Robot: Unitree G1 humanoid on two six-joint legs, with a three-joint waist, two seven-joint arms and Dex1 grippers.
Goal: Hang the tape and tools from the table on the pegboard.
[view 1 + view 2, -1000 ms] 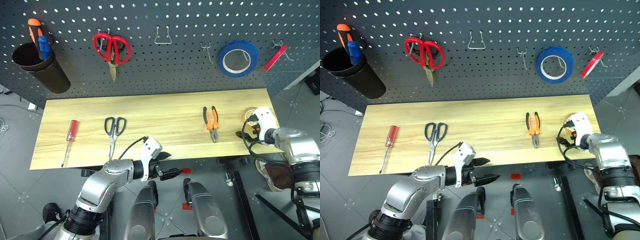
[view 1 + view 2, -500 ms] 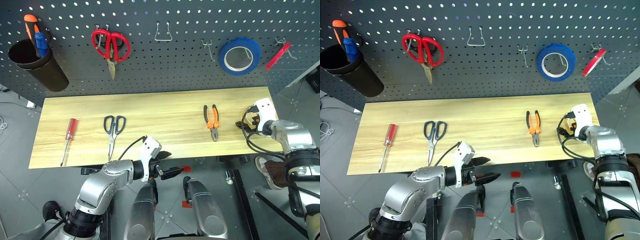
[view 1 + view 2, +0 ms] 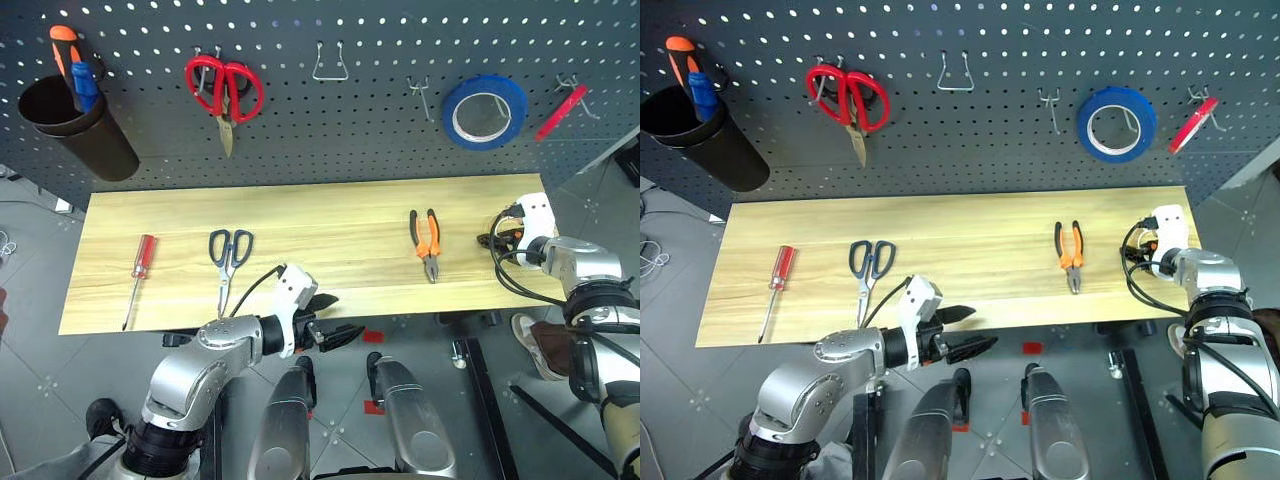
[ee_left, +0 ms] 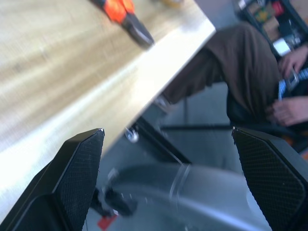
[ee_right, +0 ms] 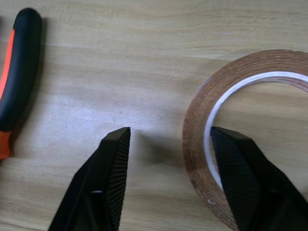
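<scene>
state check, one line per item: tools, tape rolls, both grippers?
tape: flat on table, one right finger inside its hole, one outside
pliers: flat on table, shut
dark-blue scissors: on table, shut
red screwdriver: on table
red scissors: hung on pegboard
blue tape: hung
left gripper: open, empty
right gripper: open, straddling tape's rim

Bright even overhead light, soft shadows under tools, left wrist view motion-blurred

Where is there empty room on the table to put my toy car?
The widest bare stretch of table lies between the dark-blue scissors and the pliers. It's crowded at the right end, where the right pincer straddles the rim of the tape.
</scene>
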